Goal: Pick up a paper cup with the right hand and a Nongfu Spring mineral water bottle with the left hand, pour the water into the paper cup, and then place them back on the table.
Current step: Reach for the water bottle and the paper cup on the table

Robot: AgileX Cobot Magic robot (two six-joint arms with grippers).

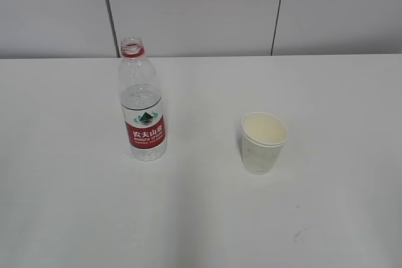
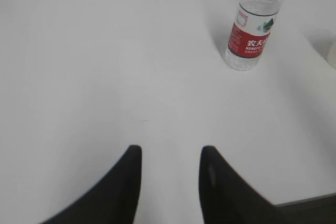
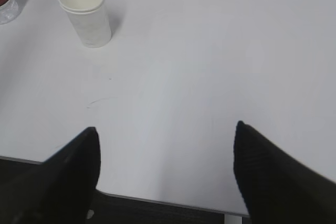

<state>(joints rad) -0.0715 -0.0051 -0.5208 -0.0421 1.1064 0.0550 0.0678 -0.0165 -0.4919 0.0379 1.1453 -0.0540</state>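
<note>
The Nongfu Spring bottle (image 1: 142, 105) stands upright and uncapped on the white table (image 1: 75, 205), left of centre, with water filling it to about two thirds. It also shows in the left wrist view (image 2: 252, 30) at the upper right. The paper cup (image 1: 264, 142) stands upright to its right, and shows in the right wrist view (image 3: 85, 13) at the upper left. My left gripper (image 2: 170, 153) is open and empty, well short of the bottle. My right gripper (image 3: 165, 129) is wide open and empty over the table's near edge. Neither gripper shows in the exterior view.
A small dark scuff mark (image 1: 300, 235) lies on the table in front of the cup, also seen in the right wrist view (image 3: 100, 100). A grey panelled wall (image 1: 201, 10) runs behind the table. The table's front edge (image 3: 168, 203) lies under my right gripper.
</note>
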